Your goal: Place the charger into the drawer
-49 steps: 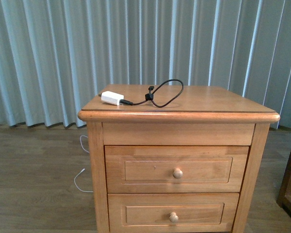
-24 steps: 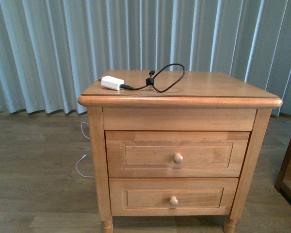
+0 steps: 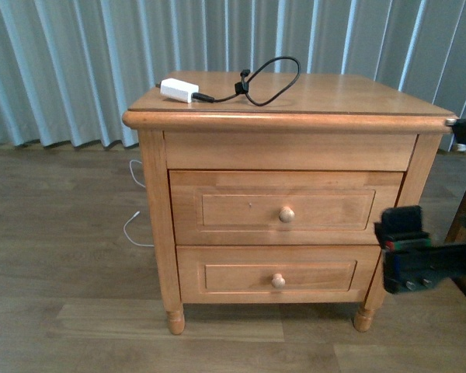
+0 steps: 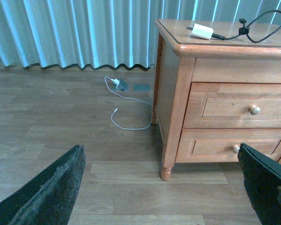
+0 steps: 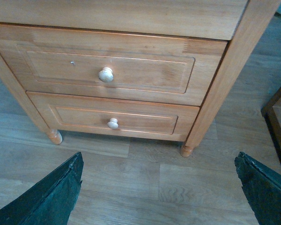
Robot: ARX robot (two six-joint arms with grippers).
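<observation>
1. Pincer state. The left pincer (image 4: 160, 149) is spread wide and carries nothing. In its wrist view the two dark fingers (image 4: 47, 197) frame bare floor. The right pincer (image 5: 158, 159) is likewise spread wide and empty. The front view shows the right arm (image 3: 419, 264) low, beside the nightstand's front right leg and level with the two drawer fronts.

2. Drawer. The drawer (image 3: 241, 211) is the taller, upper front, and it is fully shut. Its round knob (image 3: 286, 214) is apart from both pincers. The shorter lower front (image 3: 233, 277) is not the target.

3. Charger. The charger (image 3: 180, 90) lies on the tabletop (image 3: 357, 97) near the front left corner. The white block lies flat, and its black cable loops toward the middle of the top. Nothing touches it.

4. Step in hand. Judged from this layout, the task is at its opening stage: approach to the drawer, with no part completed.

5. Next move. The right pincer is the better placed. It should line up with the upper knob, close round it and pull straight out. Only then is the charger worth lifting; the trailing loop may snag on the drawer edge.
</observation>
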